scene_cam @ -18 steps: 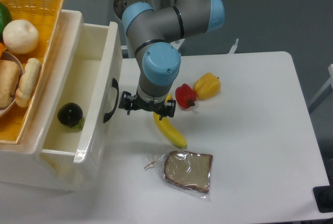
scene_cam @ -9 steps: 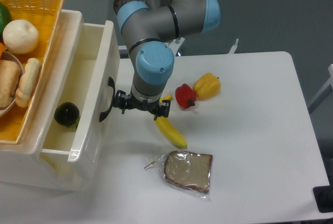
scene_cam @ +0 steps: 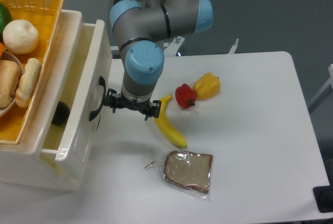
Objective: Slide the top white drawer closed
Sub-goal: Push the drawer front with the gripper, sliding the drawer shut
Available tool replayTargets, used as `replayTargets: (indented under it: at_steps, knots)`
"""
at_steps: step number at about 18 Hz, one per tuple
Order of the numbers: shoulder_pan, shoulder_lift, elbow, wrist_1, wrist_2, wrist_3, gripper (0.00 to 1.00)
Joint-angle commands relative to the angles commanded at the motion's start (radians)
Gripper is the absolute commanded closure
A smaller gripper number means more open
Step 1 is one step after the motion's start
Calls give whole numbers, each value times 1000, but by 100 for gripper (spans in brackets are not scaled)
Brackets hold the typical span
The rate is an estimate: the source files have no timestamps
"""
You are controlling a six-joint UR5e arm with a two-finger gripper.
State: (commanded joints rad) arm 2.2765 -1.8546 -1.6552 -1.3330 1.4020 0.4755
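White table (scene_cam: 250, 130); top white drawer (scene_cam: 83, 104) part-open, dark round fruit (scene_cam: 60, 113) inside; gripper (scene_cam: 131, 110) against front, jaw state unclear.

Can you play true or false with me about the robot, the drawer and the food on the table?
1. The top white drawer is shut all the way. False: it is still partly open, with a dark round thing inside.
2. The gripper is right by the drawer's black handle. True.
3. The banana is inside the drawer. False: it lies on the table.
4. A red pepper sits next to a yellow pepper. True.
5. The bread is in a clear wrapper. True.
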Motion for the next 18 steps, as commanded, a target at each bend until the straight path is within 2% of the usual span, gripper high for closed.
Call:
replayTargets:
  at_steps: [18]
  knots:
    - [-26, 8, -2, -2, 0, -8, 0]
